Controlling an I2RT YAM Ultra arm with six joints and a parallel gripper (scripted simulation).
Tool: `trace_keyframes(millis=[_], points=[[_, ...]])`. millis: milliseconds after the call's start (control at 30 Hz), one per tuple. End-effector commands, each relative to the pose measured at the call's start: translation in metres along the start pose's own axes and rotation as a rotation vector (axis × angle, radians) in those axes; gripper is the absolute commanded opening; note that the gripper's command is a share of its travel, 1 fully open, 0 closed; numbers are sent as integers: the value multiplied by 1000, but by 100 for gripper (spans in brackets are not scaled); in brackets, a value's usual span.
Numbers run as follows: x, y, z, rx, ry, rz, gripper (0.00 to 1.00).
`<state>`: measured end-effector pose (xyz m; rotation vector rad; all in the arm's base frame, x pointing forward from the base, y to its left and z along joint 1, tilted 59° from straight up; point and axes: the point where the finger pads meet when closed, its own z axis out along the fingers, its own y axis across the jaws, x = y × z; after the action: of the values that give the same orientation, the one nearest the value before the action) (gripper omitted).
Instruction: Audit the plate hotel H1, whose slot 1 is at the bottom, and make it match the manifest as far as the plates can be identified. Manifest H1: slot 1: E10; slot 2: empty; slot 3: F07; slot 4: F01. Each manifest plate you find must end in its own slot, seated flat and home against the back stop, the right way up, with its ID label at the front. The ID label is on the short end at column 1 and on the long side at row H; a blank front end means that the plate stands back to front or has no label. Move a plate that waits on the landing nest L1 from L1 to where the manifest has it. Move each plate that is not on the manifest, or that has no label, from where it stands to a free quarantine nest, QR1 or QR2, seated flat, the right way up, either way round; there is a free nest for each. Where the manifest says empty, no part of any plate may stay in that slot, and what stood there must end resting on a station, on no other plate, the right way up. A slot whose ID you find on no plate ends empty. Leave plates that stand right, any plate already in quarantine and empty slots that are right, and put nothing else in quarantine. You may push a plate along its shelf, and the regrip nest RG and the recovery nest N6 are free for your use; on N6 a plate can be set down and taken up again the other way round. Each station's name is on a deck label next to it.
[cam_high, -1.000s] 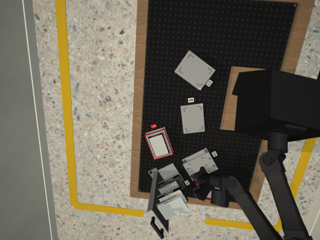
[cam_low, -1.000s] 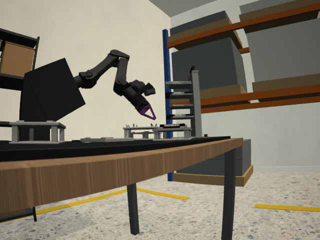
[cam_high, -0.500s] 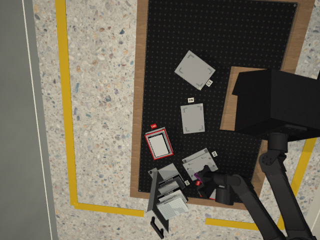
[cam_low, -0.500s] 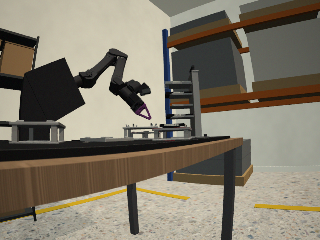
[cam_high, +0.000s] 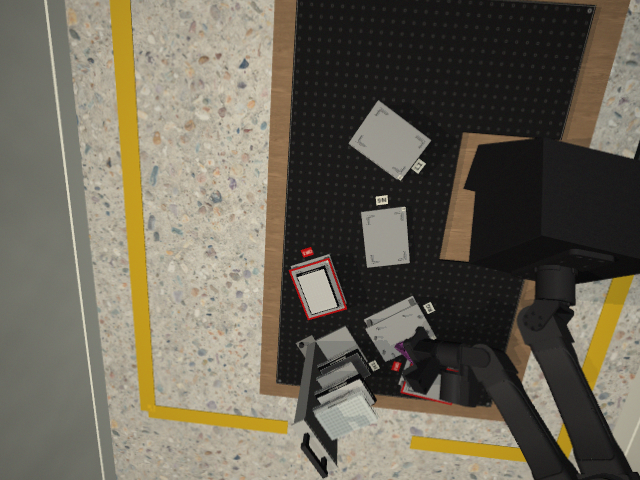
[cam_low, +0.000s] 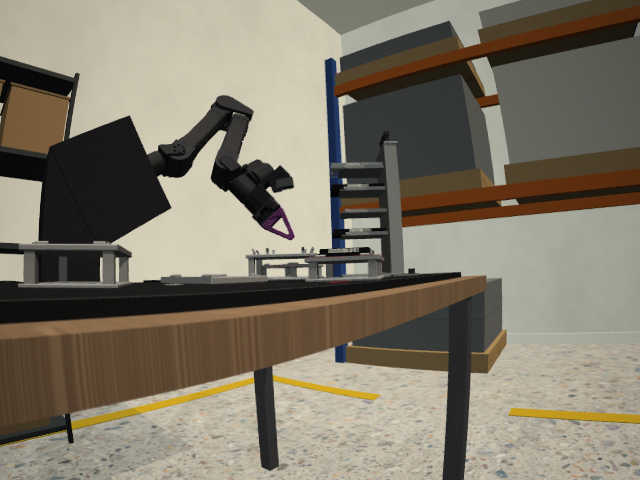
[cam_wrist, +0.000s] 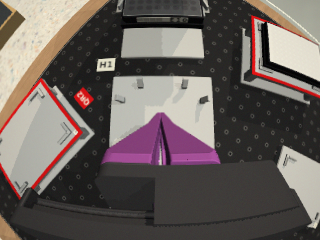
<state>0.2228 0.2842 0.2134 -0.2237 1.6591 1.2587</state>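
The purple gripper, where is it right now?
In the exterior view the shut purple gripper hangs in the air left of the plate hotel, above a grey nest with nothing in it.
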Motion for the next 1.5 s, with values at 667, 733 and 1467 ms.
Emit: trace_keyframes(millis=[667, 733, 1467], points=[[-30, 0, -39, 6, -31, -3, 0], [-30, 0, -39, 6, -31, -3, 0], [-52, 0, -66, 6, -31, -4, 0]])
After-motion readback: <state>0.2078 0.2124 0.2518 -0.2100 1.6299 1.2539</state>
